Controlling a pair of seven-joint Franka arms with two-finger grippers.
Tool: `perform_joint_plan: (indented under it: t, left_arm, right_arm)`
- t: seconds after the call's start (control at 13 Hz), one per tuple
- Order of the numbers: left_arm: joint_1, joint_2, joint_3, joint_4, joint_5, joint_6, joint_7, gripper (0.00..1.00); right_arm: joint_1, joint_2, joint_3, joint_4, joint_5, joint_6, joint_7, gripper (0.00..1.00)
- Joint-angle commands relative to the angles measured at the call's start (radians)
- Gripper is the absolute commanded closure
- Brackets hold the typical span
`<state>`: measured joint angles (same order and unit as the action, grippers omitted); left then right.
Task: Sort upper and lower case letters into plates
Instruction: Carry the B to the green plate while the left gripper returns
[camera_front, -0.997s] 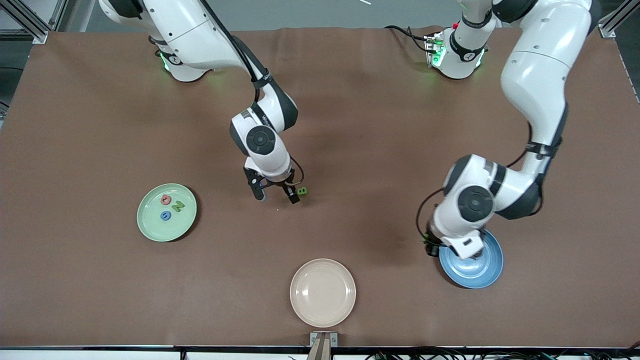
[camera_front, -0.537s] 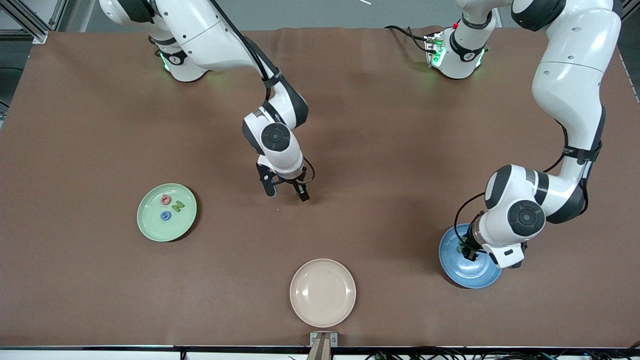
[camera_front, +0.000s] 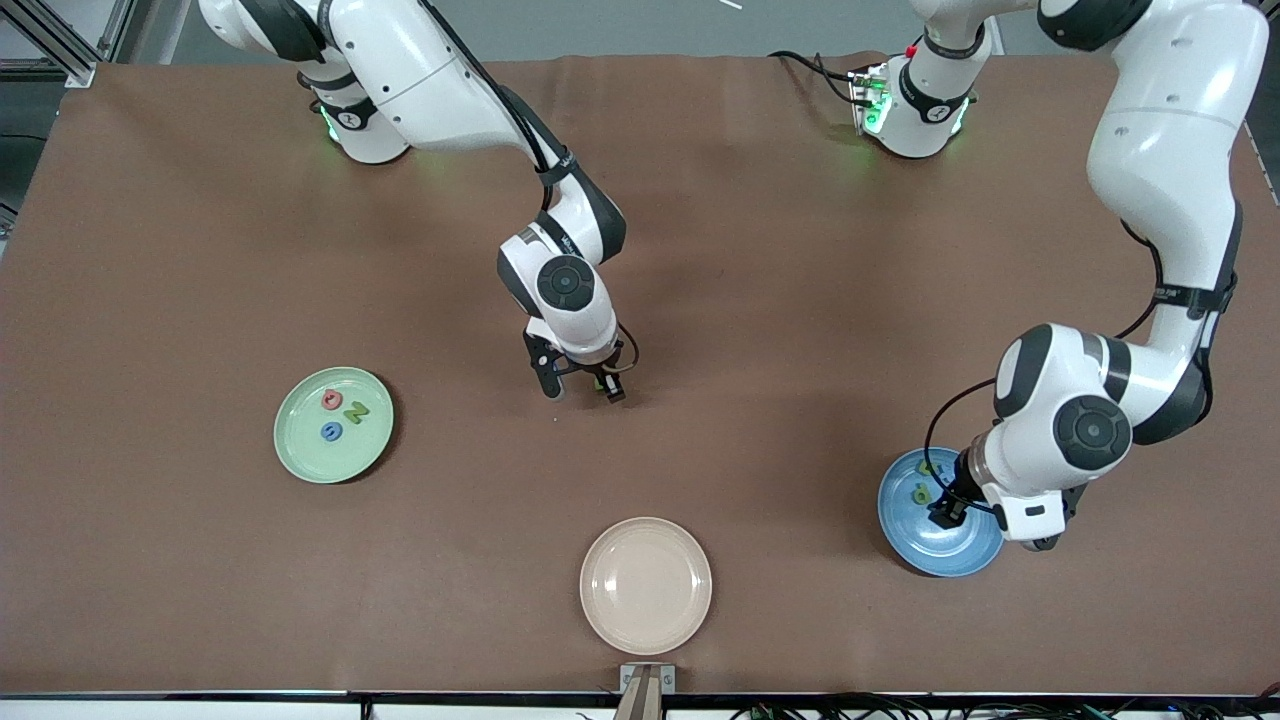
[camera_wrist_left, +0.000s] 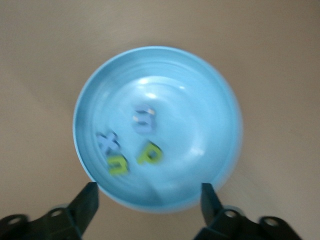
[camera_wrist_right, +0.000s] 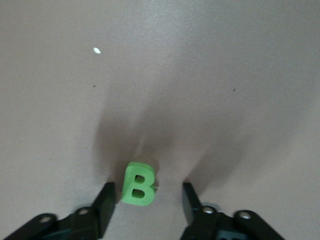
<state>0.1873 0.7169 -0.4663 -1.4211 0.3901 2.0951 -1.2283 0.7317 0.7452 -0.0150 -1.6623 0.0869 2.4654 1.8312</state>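
On the bare table a green letter B (camera_wrist_right: 137, 184) lies between the fingers of my right gripper (camera_wrist_right: 147, 196) (camera_front: 581, 390). The jaws stand open, one finger close beside the B, the other a gap away. The blue plate (camera_wrist_left: 200, 100) (camera_front: 930, 548) holds several small letters, among them a green p (camera_wrist_left: 150, 152), a green n (camera_wrist_left: 118, 164) and a pale blue x (camera_wrist_left: 107, 141). My left gripper (camera_wrist_left: 150, 189) (camera_front: 990, 525) hangs open and empty over that plate. The mint green plate (camera_front: 300, 450) holds a red letter (camera_front: 331, 400), a green N (camera_front: 356, 412) and a blue letter (camera_front: 330, 432).
A beige plate (camera_front: 646, 585) with nothing in it sits near the table's front edge, nearer the front camera than the B. Brown cloth covers the whole table (camera_front: 760, 300). The arm bases and a cable stand along its back edge.
My left gripper slid across the blue plate toward the left arm's end and opened, leaving a green letter in the plate. My right gripper moved around the B and narrowed its jaws.
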Motion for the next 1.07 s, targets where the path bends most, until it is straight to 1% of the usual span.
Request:
perform_joint_plan:
  t: [0.0,0.08,0.15,0.23,0.38,0.54,0.61,0.77,0.84,0.92,1.0]
  left_arm:
    - [0.001,-0.149,-0.009,-0.025,0.01,-0.102,0.137,0.0]
    - [-0.002,-0.199,-0.009,-0.025,0.009,-0.148,0.198,0.0]
    - [-0.002,-0.245,-0.009,-0.025,0.009,-0.196,0.261,0.0]
    - [-0.003,-0.29,-0.02,-0.025,0.004,-0.243,0.35,0.0]
    - [0.004,-0.353,-0.046,-0.025,0.0,-0.295,0.472,0.0]
    - [0.006,-0.414,-0.048,-0.024,-0.028,-0.366,0.586,0.0]
    - [0.008,-0.447,-0.046,-0.024,-0.033,-0.383,0.666,0.0]
    - [0.047,-0.505,-0.046,-0.024,-0.059,-0.443,0.814,0.0]
    - [0.052,-0.546,-0.031,-0.027,-0.13,-0.47,0.869,0.0]
    - [0.051,-0.585,0.012,-0.036,-0.187,-0.507,0.895,0.0]
    - [0.04,-0.618,0.065,-0.042,-0.236,-0.55,0.936,0.0]
  right_arm:
    - [0.009,0.014,-0.011,0.012,-0.047,0.0,0.026,0.76]
    - [0.003,0.014,-0.01,0.012,-0.07,-0.002,0.025,0.88]
    - [-0.003,0.013,-0.011,0.012,-0.082,-0.005,0.019,0.97]
    - [-0.017,0.005,-0.013,0.01,-0.087,-0.009,0.007,1.0]
    - [-0.073,-0.013,-0.011,0.0,-0.09,-0.025,-0.09,1.0]
    - [-0.13,-0.055,-0.011,-0.005,-0.09,-0.142,-0.229,1.0]
    - [-0.162,-0.088,-0.011,-0.025,-0.09,-0.172,-0.304,1.0]
    - [-0.26,-0.196,-0.011,-0.13,-0.09,-0.174,-0.502,1.0]
    - [-0.311,-0.243,-0.011,-0.175,-0.092,-0.174,-0.601,1.0]
    - [-0.38,-0.283,-0.01,-0.207,-0.09,-0.175,-0.718,1.0]
    - [-0.434,-0.297,-0.01,-0.221,-0.09,-0.175,-0.821,1.0]
